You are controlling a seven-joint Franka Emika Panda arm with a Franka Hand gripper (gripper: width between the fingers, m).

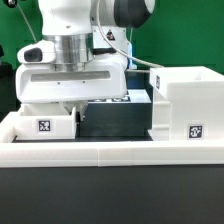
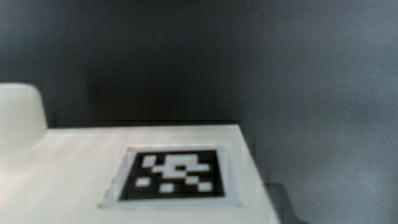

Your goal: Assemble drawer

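On the dark desk [image 1: 110,195], nearest the camera, lies the long low white plastic rail [image 1: 110,152], running across the exterior view. Just behind it, at the exterior view's left, sits the small white plastic tray with a black-and-white square tag [image 1: 45,122]. At the exterior view's right stands the tall boxy white plastic casing [image 1: 185,98], also tagged and well apart from the tray. Between them, partly hidden by the arm, is another white tagged piece [image 1: 132,98]. The white robot arm [image 1: 75,40] hangs low with its broad wrist block [image 1: 70,80] directly over the tray. The fingers are just below that block, nearly closed, and seem to hold a wall of the tray. The wrist view shows a flat white tagged face [image 2: 175,175] close under the camera; I cannot tell which part it belongs to, though the tray seems likeliest. The step in hand looks like taking hold of the tray, with the drawer not yet assembled. The next move probably calls for keeping a firm grip on the tray wall, a lift clear of the rail, and squaring the tray to the casing's opening before sliding it in.
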